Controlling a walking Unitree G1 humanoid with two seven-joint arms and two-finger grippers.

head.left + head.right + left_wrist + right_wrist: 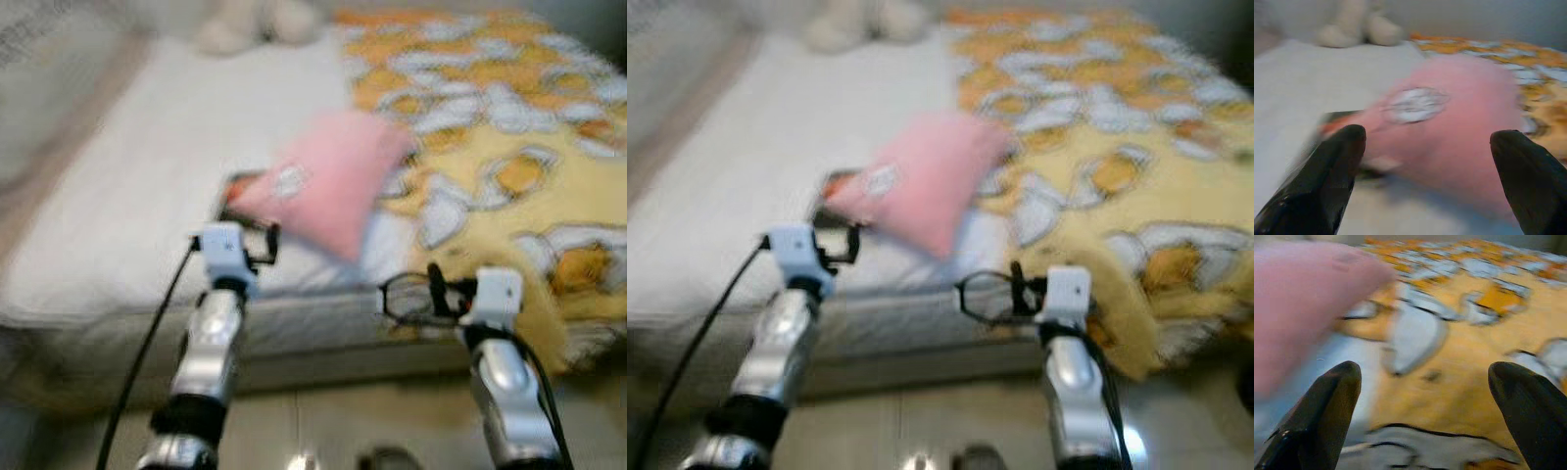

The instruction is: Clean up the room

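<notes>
We stood at the foot of a bed (127, 215) with both arms raised toward it, and the head views were blurred. A pink pillow (333, 181) lay tilted on the white sheet near the bed's near edge, its far side touching a yellow blanket (509, 137) patterned in orange and white that covered the right part of the bed. A dark flat thing (235, 196), too blurred to name, peeked out from under the pillow's left corner. Our left gripper (1427, 147) hung just short of the pillow with its fingers (1334, 166) spread wide apart, and in the left wrist view the pillow sat straight ahead between them, not touched. Our right gripper (1425, 382) hovered over the blanket's near edge, fingers likewise apart and holding nothing, with the pillow off to its left. A pale stuffed toy (255, 24) sat at the far end of the bed.
</notes>
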